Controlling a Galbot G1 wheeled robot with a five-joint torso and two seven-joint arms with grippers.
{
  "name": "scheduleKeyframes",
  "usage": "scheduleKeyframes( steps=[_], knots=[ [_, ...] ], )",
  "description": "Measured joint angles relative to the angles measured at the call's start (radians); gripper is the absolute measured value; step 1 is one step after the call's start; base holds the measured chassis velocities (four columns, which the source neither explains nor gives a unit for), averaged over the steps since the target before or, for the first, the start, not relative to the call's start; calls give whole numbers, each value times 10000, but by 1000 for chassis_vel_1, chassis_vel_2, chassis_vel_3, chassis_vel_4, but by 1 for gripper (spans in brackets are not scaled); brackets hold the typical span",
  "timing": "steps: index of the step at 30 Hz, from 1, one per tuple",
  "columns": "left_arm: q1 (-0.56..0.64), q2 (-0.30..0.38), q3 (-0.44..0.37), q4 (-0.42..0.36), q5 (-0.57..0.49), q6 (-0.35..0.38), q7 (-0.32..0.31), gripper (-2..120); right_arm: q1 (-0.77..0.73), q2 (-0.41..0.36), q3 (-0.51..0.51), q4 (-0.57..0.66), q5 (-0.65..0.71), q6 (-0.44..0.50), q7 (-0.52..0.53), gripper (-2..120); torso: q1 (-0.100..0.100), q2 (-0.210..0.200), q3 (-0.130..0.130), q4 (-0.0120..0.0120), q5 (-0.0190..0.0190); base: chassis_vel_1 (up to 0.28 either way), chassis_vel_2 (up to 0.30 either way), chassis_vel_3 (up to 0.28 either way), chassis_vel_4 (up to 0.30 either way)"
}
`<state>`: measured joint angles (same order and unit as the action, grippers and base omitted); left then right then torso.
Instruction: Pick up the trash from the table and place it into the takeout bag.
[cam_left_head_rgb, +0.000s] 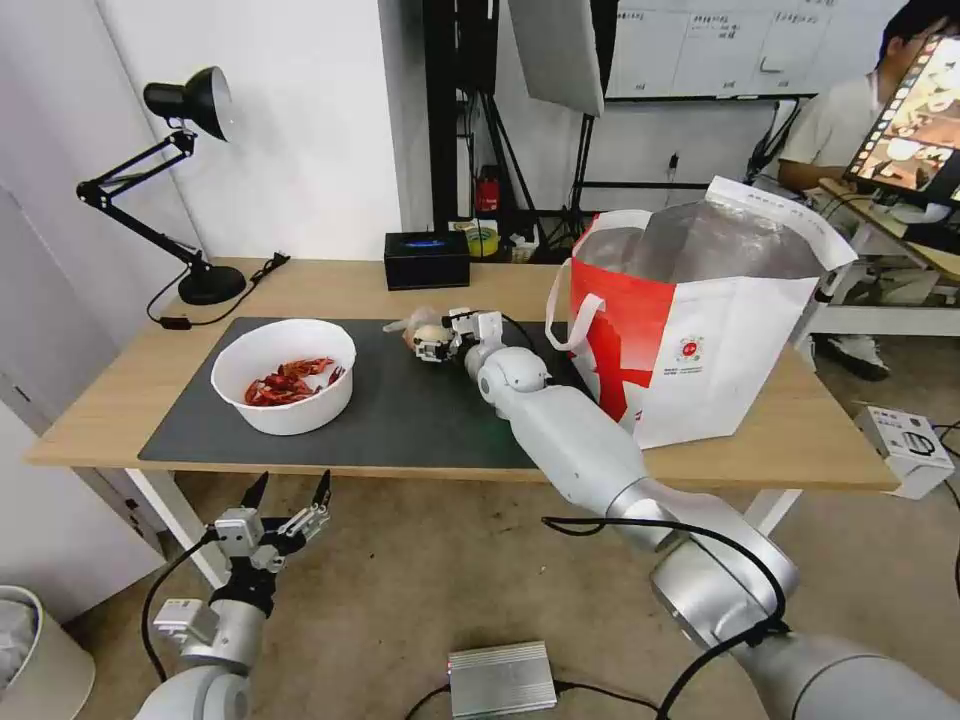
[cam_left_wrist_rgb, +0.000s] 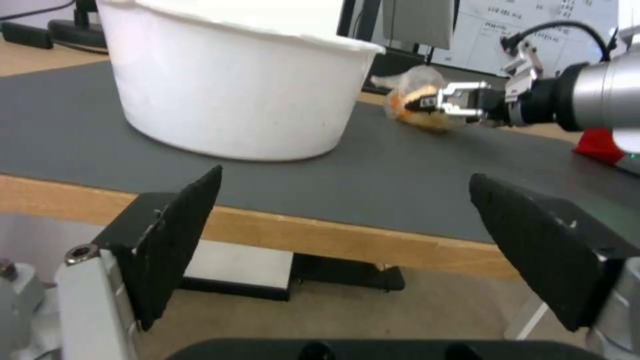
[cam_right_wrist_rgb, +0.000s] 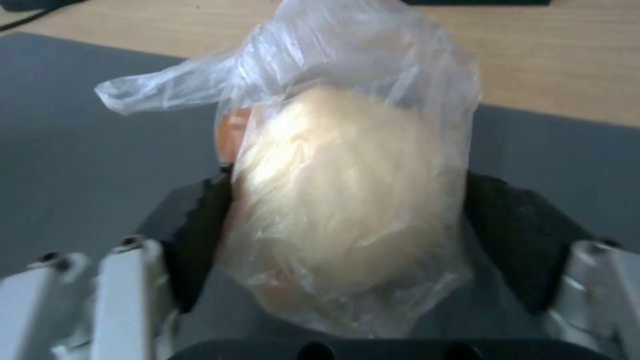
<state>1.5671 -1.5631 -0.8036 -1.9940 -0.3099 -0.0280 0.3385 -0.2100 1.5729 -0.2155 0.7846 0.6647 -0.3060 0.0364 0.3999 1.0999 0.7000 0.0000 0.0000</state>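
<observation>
- The right gripper (cam_left_head_rgb: 432, 343) reaches out over the dark grey mat (cam_left_head_rgb: 400, 410) on the table (cam_left_head_rgb: 790, 430), near the mat's far edge, and its two pads are closing around the small clear bag (cam_left_head_rgb: 425, 330) holding a beige lump.
- In the right wrist view the small clear bag (cam_right_wrist_rgb: 347, 185) sits squarely between the black pads (cam_right_wrist_rgb: 200, 235), one pad on each side of the lump, with the mat beneath.
- The lump's long axis runs outward from the gripper's palm, away from the arm; the bag's loose twisted plastic tail sticks out past the lump, at the end farthest from the palm, and bends off to one side.
- From the left wrist view, the bag (cam_left_wrist_rgb: 417, 100) is between the open fingers of the right gripper (cam_left_wrist_rgb: 427, 103), low over the mat; whether it touches the mat cannot be told.
- The white round bowl (cam_left_head_rgb: 285, 375) of red crayfish shells stands on the mat, well apart from the bag, toward the robot's left.
- The takeout bag (cam_left_head_rgb: 700, 330) stands upright and open-topped on the table, just to the right of the right arm.
- The left gripper (cam_left_head_rgb: 285, 500) hangs below the table's near edge with its fingers spread apart, holding nothing.
</observation>
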Motion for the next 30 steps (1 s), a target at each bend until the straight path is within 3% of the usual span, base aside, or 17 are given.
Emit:
scheduleKeyframes(
  steps=[7, 10, 14, 17, 22, 30],
  knots=[
    [12, 5, -12, -83, 2, -2, 0, 100, -42, 3, 37, 25, 11, 0, 71, 54, 0, 0, 0, 0, 0, 0, 0, 0, 0],
    [3, -10, -2, -81, 6, -2, 0, 100, -42, 1, 39, 31, 34, 16, 97, 37, 0, 0, 0, 0, 0, 0, 0, 0, 0],
    [2, -26, -4, -81, 7, -2, 0, 100, -69, 0, 36, 32, 34, 85, 131, 29, 0, 1, 0, 0, 0, 0, 0, 0, 0],
    [6, -30, -33, -69, 4, -2, 1, 100, -155, 1, 35, 53, 28, 203, 173, 14, 0, 0, -1, 0, 0, 0, 0, 0, 0],
    [-4, -21, -77, -31, -14, -2, 4, 100, -399, -9, 45, 312, -37, 459, 311, 6, 1, 1, 0, -1, 0, 0, 0, 0, 0],
    [-37, -12, -165, -25, -179, -3, 6, 100, -783, -38, 48, 1169, -256, 738, 553, 6, 0, 1, 0, 0, 0, 0, 0, 0, 0]
  ],
)
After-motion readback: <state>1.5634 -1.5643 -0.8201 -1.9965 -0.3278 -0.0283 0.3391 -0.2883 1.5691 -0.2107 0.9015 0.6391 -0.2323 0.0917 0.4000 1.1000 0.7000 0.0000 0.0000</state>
